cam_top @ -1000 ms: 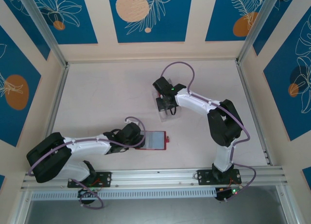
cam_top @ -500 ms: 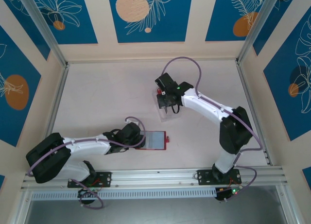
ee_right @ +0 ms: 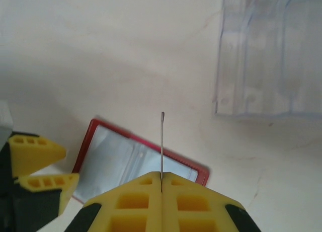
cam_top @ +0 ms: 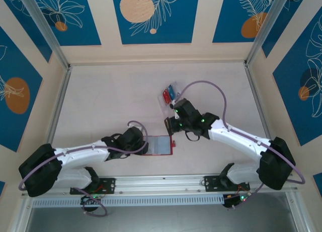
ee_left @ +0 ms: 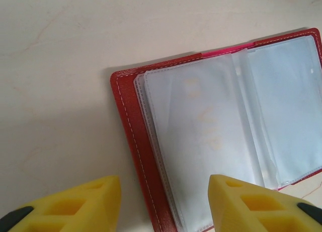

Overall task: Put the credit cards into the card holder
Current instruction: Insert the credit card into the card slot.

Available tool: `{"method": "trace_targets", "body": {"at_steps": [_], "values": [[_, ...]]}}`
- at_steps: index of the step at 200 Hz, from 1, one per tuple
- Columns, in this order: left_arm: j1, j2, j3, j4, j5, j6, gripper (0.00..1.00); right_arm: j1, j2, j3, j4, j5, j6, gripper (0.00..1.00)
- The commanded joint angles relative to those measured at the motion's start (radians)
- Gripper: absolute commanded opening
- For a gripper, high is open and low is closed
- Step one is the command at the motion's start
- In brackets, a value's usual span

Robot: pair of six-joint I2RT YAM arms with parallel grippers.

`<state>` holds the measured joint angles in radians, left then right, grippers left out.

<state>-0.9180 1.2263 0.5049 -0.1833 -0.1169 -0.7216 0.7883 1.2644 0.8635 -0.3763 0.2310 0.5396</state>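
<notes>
My right claw (ee_right: pixel 162 180) is pressed together on one thin card (ee_right: pixel 162 141). The card stands straight up from between my pads and shows edge-on to my wrist camera. From above it looks dark.

The card holder (cam_top: pixel 161 145) lies open and flat on the bench (cam_top: pixel 110 101), with its clear sleeves (ee_left: pixel 211 136) facing up inside the red cover. Seen from above, my pinched card sits just past the holder's far right corner, close to it but not over the sleeves. From my right wrist, the holder lies below and to the left of the card, and the card's lower part crosses the holder's far edge.

My left claw (ee_left: pixel 165 186) is spread at the holder's left side. One finger (ee_left: pixel 75 204) hangs over bare bench and the other is over the near end of the sleeves, so the red stitched edge runs between them. I cannot tell whether either pad touches the holder.

Farther back on the bench is a clear tray (ee_right: pixel 271 66), beyond my right claw. A red card (cam_top: pixel 165 95) and a blue card (cam_top: pixel 171 89) lie side by side at its far end, well apart from the holder.
</notes>
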Motion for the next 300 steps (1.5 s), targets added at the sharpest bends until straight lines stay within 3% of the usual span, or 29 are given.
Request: {"method": "trace_targets", "body": {"at_steps": [1,33,115,240,300], "values": [[0.005,0.024,0.042,-0.032,-0.021,0.030,0.47,0.004,-0.067,-0.099,0.204,-0.085,0.092,0.00],[0.005,0.060,0.072,-0.027,-0.022,0.040,0.46,0.005,-0.069,-0.207,0.345,-0.153,0.159,0.00],[0.005,0.163,0.101,-0.003,-0.037,0.042,0.41,0.038,0.036,-0.277,0.540,-0.168,0.234,0.00],[-0.014,0.147,0.022,0.039,-0.031,0.000,0.37,0.054,0.154,-0.352,0.697,-0.090,0.320,0.00],[-0.018,0.157,0.017,0.044,-0.030,-0.004,0.37,0.081,0.149,-0.418,0.783,0.013,0.396,0.00]]}}
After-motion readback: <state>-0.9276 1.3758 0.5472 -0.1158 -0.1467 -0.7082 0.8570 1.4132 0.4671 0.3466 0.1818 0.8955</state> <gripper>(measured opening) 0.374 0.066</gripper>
